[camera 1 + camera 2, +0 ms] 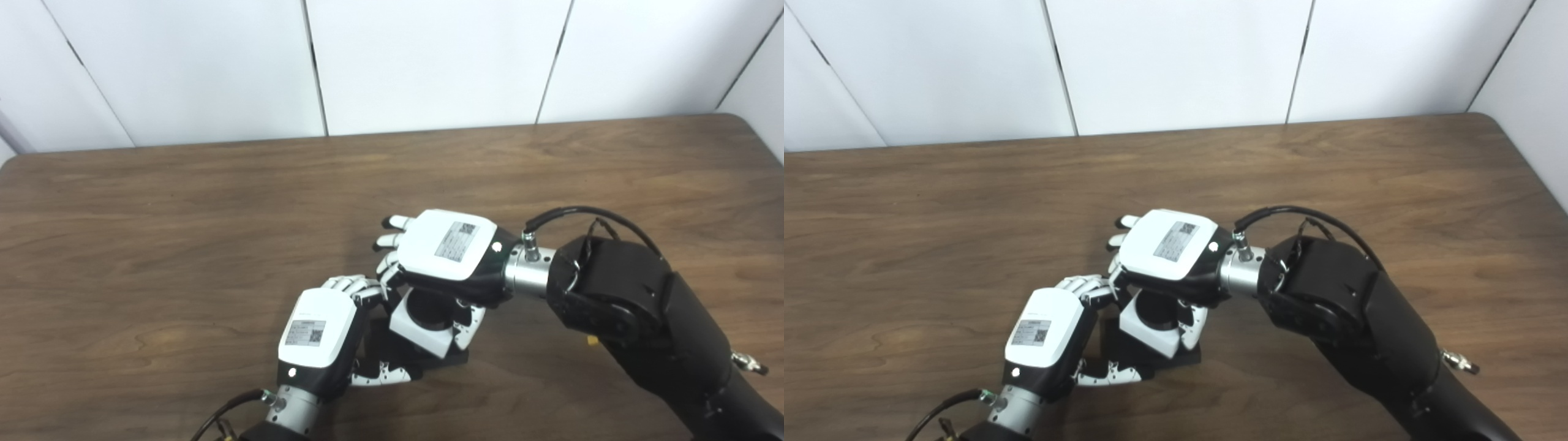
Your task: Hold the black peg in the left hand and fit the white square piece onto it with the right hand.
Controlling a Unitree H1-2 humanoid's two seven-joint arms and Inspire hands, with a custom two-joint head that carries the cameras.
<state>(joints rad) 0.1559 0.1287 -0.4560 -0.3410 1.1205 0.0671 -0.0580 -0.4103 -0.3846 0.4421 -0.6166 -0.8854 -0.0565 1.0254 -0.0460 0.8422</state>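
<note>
The black peg piece point(450, 359) has a flat base resting on the wooden table point(184, 245) near the front middle. My left hand point(321, 340) is shut on it from the left side, fingers and thumb around the base. The white square piece point(422, 324) sits tilted over the round black peg point(429, 306), which shows through its hole. My right hand point(450, 248) is above it, palm down, opening to let go of the white square piece, with thumb on its right edge. In the right eye view the white piece point(1145, 327) lies between both hands.
A white panelled wall point(429, 61) stands behind the table's far edge. My right forearm point(643, 312) crosses the front right of the table. A small yellow bit point(591, 340) shows by the forearm.
</note>
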